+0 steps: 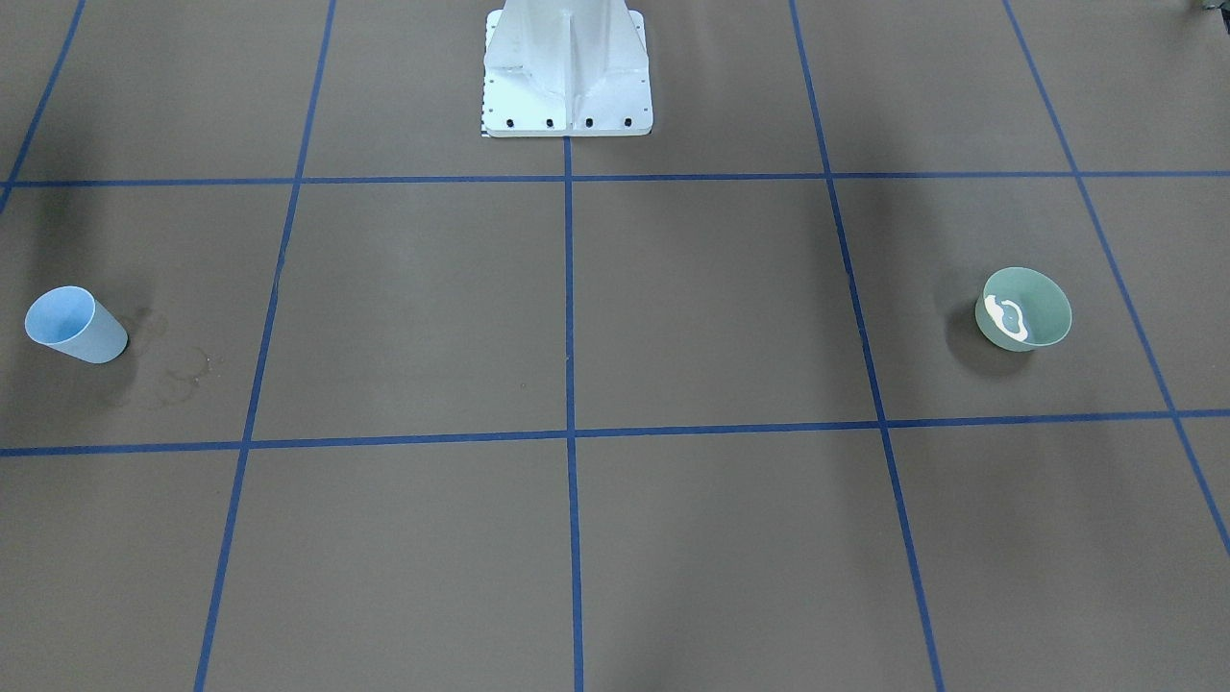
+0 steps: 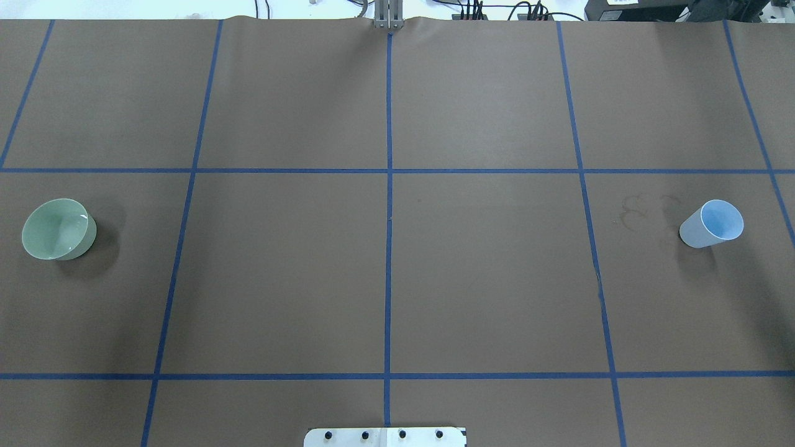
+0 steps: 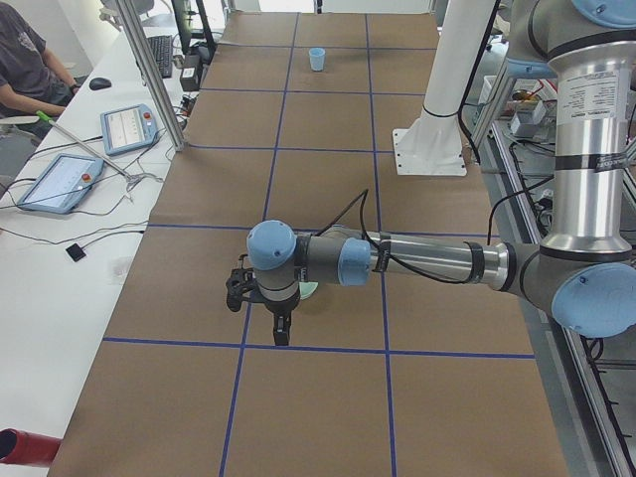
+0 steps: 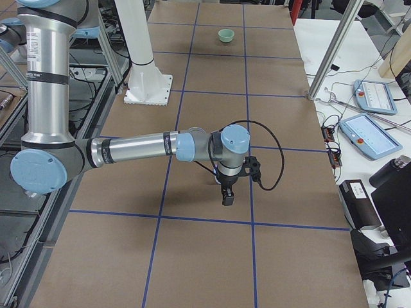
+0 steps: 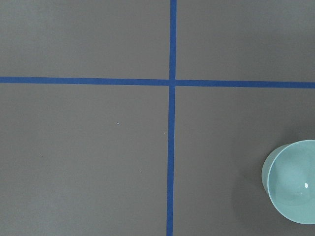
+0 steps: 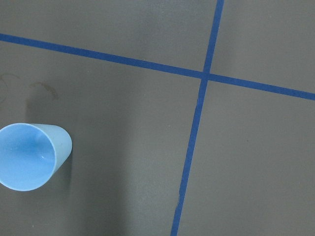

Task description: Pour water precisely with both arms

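The water glints white inside the green bowl, which stands near the left edge of the table. The blue cup stands upright near the right edge. The left gripper and the right gripper hang above the table, and it cannot be told whether either is released or clenched.

My left arm and right arm each stretch out level, wrists bent downward, while the water glints white inside the green bowl.
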`<act>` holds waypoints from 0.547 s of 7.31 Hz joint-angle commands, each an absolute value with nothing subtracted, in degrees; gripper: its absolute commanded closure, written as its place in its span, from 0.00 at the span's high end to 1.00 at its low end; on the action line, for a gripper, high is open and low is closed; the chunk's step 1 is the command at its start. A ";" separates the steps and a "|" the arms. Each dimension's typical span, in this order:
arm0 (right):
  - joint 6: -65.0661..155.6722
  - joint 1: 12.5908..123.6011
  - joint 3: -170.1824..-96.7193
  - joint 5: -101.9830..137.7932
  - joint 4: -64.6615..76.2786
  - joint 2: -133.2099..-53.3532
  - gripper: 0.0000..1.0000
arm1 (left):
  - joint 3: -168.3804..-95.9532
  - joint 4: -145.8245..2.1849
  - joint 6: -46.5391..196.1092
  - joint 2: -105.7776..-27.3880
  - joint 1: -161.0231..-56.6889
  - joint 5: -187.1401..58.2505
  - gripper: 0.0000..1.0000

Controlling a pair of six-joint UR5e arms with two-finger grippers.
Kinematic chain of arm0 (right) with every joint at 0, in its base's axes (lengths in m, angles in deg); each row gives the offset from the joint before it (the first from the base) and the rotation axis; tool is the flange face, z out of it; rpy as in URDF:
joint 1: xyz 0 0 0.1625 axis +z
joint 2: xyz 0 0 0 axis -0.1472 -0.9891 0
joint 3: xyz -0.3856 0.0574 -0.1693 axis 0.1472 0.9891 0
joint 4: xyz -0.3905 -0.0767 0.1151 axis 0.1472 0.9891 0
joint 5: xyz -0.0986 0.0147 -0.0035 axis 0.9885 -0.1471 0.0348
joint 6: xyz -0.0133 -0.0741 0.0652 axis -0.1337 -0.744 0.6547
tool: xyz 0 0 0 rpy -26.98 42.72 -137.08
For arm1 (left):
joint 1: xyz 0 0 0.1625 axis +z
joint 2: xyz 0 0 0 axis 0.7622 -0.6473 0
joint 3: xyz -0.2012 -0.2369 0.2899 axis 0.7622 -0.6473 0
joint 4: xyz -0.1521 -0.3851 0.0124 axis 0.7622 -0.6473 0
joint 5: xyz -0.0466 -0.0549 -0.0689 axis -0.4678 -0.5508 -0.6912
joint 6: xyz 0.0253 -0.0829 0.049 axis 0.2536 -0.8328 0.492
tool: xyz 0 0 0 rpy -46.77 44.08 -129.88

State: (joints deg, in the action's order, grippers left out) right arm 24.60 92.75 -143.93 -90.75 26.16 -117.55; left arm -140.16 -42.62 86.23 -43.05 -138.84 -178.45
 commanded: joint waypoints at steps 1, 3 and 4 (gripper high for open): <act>24.76 92.75 -143.99 -90.82 26.18 -117.43 1.00 | -140.51 -42.73 86.26 -43.12 -138.78 -178.44 0.99; 24.76 92.75 -143.99 -90.82 26.18 -117.34 1.00 | -139.90 -42.73 86.09 -43.65 -138.78 -178.53 0.99; 24.76 92.75 -143.99 -90.82 26.18 -117.25 1.00 | -139.90 -42.73 86.09 -43.56 -138.78 -178.53 0.99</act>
